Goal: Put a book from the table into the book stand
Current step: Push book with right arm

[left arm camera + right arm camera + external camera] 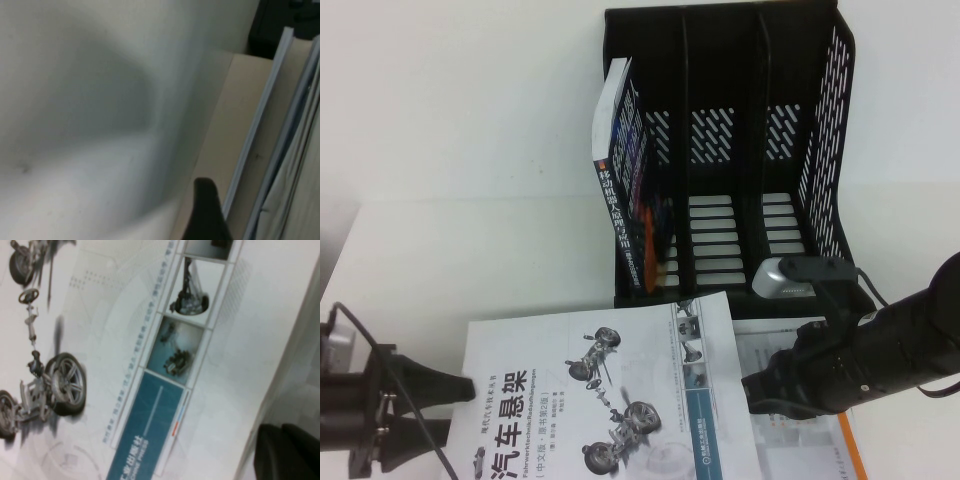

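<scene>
Both arms flank the book [605, 385]: left gripper [455, 395] and right gripper [752, 385] at opposite edges to lift it toward the book stand [740, 150]; the right one is clenched, the left one open.

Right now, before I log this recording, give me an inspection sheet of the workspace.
Surface: white table.
Job's things: the book near the front edge, between both grippers; black book stand behind it, middle and right slots empty.
Clutter: dark blue-red book leaning in the stand's left slot; orange-bordered book under the right arm.
Grippers: left gripper at the book's left edge; right gripper at its right edge.
Cables: black cable on the left arm.
Surroundings: white wall.
</scene>
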Available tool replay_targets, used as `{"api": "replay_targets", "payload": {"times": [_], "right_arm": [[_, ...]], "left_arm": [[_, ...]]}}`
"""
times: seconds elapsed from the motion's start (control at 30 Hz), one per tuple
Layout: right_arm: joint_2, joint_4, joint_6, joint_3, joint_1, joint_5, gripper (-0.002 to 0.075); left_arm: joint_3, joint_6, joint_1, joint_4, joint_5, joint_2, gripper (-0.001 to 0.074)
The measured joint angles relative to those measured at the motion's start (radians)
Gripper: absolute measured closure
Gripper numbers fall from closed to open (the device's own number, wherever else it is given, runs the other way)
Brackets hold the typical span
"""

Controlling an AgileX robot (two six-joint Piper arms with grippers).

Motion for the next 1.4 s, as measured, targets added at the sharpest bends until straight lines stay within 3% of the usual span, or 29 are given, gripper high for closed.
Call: {"api": "replay_targets", "payload": {"times": [0.8, 0.87, 0.97, 1.1, 1.4], "right_arm": [[0.0, -0.002, -0.002, 0.0, 0.001, -0.003, 0.0729], [0.0, -0.002, -0.002, 0.0, 0.001, -0.003, 0.0729], [0.0, -0.002, -0.002, 0.0, 0.001, -0.003, 0.0729], [0.0, -0.002, -0.002, 0.0, 0.001, -0.006, 0.0729], [-0.002, -0.009, -0.002, 0.0, 0.002, -0.008, 0.0729]], "left_arm": [[-0.002, 0.026, -0.158, -0.064, 0.002, 0.013, 0.029], [-0.002, 0.026, -0.158, -0.064, 0.002, 0.013, 0.0315], [-0.002, 0.03, -0.158, -0.068, 0.012, 0.013, 0.0412], [-0.002, 0.03, -0.158, -0.096, 0.047, 0.013, 0.0608], [-0.002, 0.03, -0.158, -0.101, 0.049, 0.01, 0.0609]]}}
